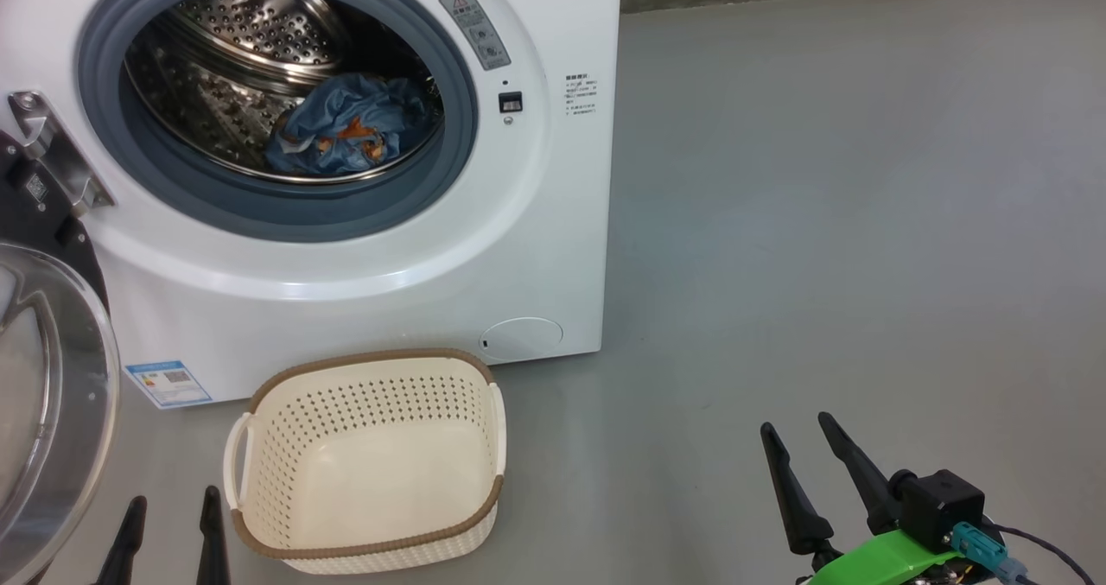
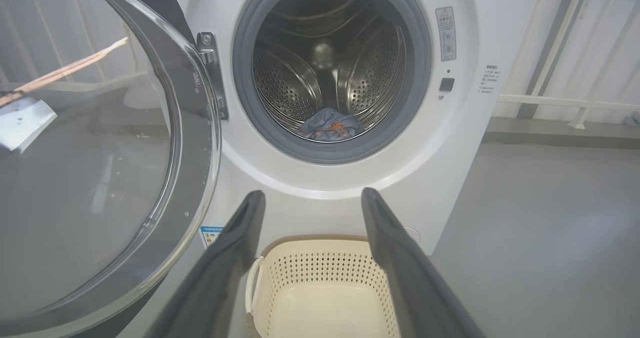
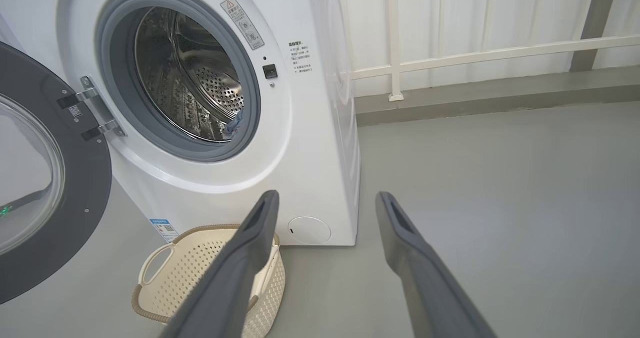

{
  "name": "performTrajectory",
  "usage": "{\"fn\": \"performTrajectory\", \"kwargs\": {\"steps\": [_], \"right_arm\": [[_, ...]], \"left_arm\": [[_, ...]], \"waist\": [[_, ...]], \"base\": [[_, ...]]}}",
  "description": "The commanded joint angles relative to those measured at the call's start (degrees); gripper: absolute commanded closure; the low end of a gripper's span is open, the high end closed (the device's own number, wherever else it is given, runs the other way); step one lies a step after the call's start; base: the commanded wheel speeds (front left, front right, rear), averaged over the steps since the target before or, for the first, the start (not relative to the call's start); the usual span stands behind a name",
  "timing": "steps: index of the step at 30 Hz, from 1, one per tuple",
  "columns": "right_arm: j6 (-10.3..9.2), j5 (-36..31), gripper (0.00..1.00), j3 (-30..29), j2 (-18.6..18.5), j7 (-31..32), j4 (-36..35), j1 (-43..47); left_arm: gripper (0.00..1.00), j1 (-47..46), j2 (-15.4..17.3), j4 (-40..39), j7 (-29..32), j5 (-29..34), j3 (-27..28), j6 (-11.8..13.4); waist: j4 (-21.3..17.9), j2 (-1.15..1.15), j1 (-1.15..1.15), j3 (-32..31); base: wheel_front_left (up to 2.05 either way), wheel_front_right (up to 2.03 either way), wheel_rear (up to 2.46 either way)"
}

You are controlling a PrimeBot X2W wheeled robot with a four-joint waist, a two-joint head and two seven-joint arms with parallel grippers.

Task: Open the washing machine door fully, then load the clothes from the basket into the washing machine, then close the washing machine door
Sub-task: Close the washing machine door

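Grey floor (image 1: 821, 222), basket (image 1: 371, 359) empty; left tool (image 1: 173, 503) and right tool (image 1: 796, 423) spread, holding nothing. Clothes (image 1: 346, 127) by gasket (image 1: 285, 218) may snag under closing washing machine door (image 1: 52, 395).

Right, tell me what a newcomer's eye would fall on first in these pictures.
The washing machine gapes open, its steel drum shining, with the clothes a crumpled blue heap at the drum's bottom. The big glass-bowled washing machine door hangs wide open to the left of the opening. On the grey floor in front of the machine sits the basket, empty.
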Motion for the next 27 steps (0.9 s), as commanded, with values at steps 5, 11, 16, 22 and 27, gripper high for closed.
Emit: {"fn": "performTrajectory", "kwargs": {"steps": [5,11,16,22,27], "right_arm": [[0.09,-0.2,0.00,1.3,0.1,-0.3,-1.6,-0.6],[0.09,-0.2,0.00,1.3,0.1,-0.3,-1.6,-0.7],[0.09,-0.2,0.00,1.3,0.1,-0.3,-1.7,-0.6],[0.09,-0.4,0.00,1.1,0.1,-0.3,-2.2,-0.4],[0.09,-0.5,0.00,0.9,0.1,-0.3,-2.5,-0.4]], "left_arm": [[0.00,-2.0,0.5,-1.4,-0.4,0.1,1.6,0.3],[0.00,-2.3,0.5,-1.2,-0.4,0.1,1.5,0.3],[0.00,-2.4,0.6,-1.1,-0.4,-0.2,1.4,0.3],[0.00,-2.9,0.7,-0.7,-0.4,-0.6,1.3,0.3],[0.00,-3.0,0.6,-0.7,-0.4,-0.9,1.4,0.3]], "waist": [[0.1,0.00,0.00,-0.1],[0.3,0.00,0.00,-0.2],[0.9,0.00,0.00,0.0],[3.2,0.00,0.00,0.2],[5.5,0.00,0.00,0.4]], "base": [[0.00,0.00,0.00],[0.00,0.00,0.00],[0.00,0.00,0.00],[0.00,0.00,0.00],[0.00,0.00,0.00]]}}
